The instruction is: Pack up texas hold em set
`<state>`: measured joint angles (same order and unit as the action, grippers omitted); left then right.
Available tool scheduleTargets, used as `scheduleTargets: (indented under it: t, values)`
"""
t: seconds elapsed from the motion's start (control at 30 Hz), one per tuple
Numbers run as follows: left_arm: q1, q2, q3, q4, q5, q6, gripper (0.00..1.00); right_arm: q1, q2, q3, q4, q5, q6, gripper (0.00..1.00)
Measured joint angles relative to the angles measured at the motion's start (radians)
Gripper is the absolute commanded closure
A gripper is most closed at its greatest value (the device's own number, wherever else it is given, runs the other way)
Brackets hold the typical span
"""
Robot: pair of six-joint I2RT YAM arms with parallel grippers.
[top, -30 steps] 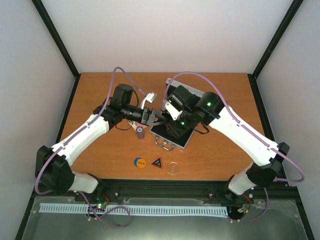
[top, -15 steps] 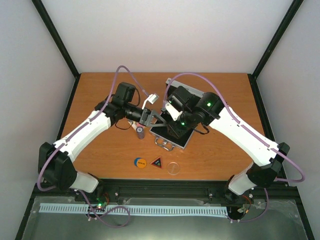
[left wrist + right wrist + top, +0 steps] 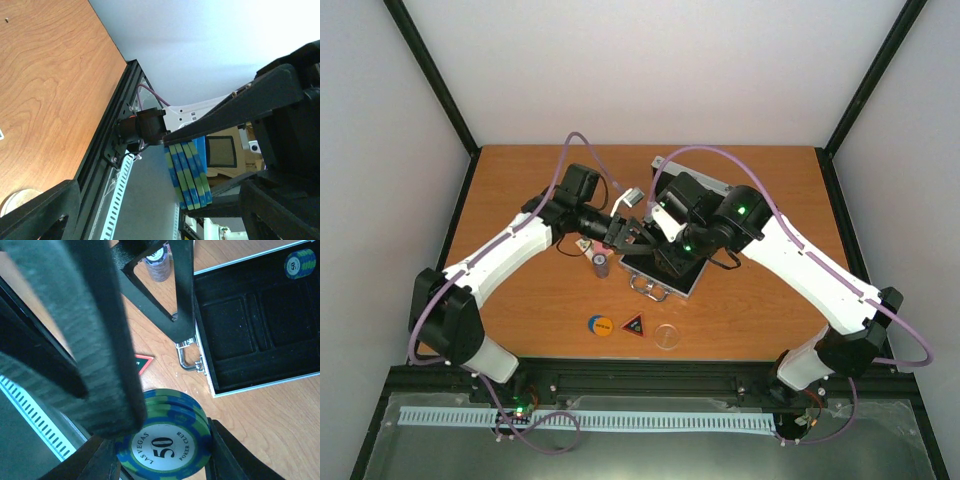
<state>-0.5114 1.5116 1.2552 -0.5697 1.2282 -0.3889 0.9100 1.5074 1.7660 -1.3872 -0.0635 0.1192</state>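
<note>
The silver case (image 3: 688, 277) lies open at mid-table, black-lined, handle (image 3: 189, 358) toward the front; one blue-green chip stack (image 3: 300, 262) sits in a far compartment. My right gripper (image 3: 165, 452) hovers over the case's left edge, shut on a short stack of blue-green "50" chips (image 3: 167, 440). My left gripper (image 3: 626, 233) faces it with jaws open; its dark fingers (image 3: 95, 340) flank the held chips (image 3: 189, 172) without clamping them. A purple chip stack (image 3: 602, 264) stands on the table left of the case.
An orange disc (image 3: 600, 325), a black-red triangle (image 3: 634, 324) and a clear disc (image 3: 667, 336) lie in a row near the table's front edge. Black frame rails border the table. The two arms meet closely above the case's left side.
My left arm has reached a little further right toward the right gripper, and its jaws have narrowed slightly. The right gripper with its chips has stayed put.
</note>
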Motion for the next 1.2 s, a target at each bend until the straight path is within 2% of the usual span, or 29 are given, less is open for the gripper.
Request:
scheduleTargets:
  t: [0.67,1.2]
  values:
    - [0.000,0.034,0.051,-0.010,0.047,-0.060,0.12,0.005,-0.001,0.022,0.012,0.000,-0.007,0.97]
    - [-0.051,0.095,0.098,0.001,0.058,-0.078,0.15,0.009,0.038,0.088,0.015,0.000,-0.007,0.97]
